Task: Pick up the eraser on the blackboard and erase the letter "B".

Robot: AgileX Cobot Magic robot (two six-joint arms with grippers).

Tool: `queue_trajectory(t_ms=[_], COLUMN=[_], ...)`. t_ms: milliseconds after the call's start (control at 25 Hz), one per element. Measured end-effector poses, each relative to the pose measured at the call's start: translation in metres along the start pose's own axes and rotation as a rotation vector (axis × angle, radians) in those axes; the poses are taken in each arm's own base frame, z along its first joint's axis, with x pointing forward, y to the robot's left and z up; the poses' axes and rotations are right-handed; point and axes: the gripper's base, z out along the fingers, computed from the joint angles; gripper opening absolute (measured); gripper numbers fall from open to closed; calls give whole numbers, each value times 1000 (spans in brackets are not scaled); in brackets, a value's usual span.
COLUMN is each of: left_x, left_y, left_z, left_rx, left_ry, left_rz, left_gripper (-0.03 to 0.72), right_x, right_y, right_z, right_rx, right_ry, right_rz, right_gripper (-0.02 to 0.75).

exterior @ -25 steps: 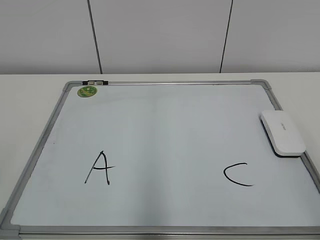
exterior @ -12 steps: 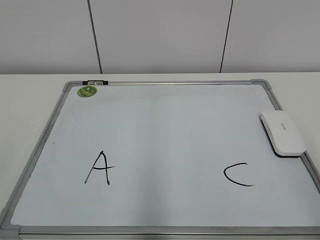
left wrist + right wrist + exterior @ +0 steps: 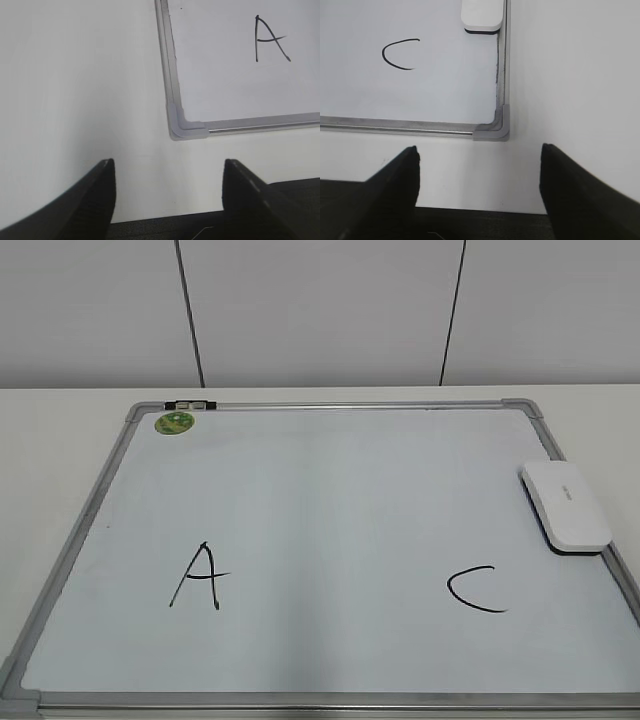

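Both grippers hang open over bare table at the near edge, off the board. Left gripper [image 3: 167, 195] has its two dark fingers spread wide with nothing between them, just short of the board's near left corner; right gripper [image 3: 479, 185] is spread the same way just short of the near right corner. Neither shows in the exterior view.

Nothing differs from the frames a second and half a second ago: eraser, letters and magnet lie where they lay.

Eraser [image 3: 565, 505] lies flat on the board [image 3: 330, 490] against its right frame, about halfway up, white top upward with a dark underside showing at its near end. In the right wrist view its near end [image 3: 481, 16] sits just beside the frame, beyond the "C".

Writing on the board: a black "A" [image 3: 200, 577] low on the left and a black "C" [image 3: 475, 590] low on the right, well apart. No "B" is visible between them; that stretch is plain white. Small grey print on the eraser's top is too small to read. A round green magnet [image 3: 174, 423] with an unreadable pattern sits at the far left corner, beside a small black-and-white clip [image 3: 189, 404] on the frame.
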Motion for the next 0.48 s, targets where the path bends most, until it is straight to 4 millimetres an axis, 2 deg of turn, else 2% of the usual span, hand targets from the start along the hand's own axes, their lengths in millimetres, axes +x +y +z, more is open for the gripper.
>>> queue_trajectory(t_ms=[480], left_x=[17], left_y=[1], left_z=[-23], left_rx=[-46], left_ry=[-191], left_rz=[-44], left_gripper=[474], right_x=[17], right_y=[1], right_z=[-20], right_rx=[12], right_ry=[-177], right_rz=[-6], right_gripper=[574])
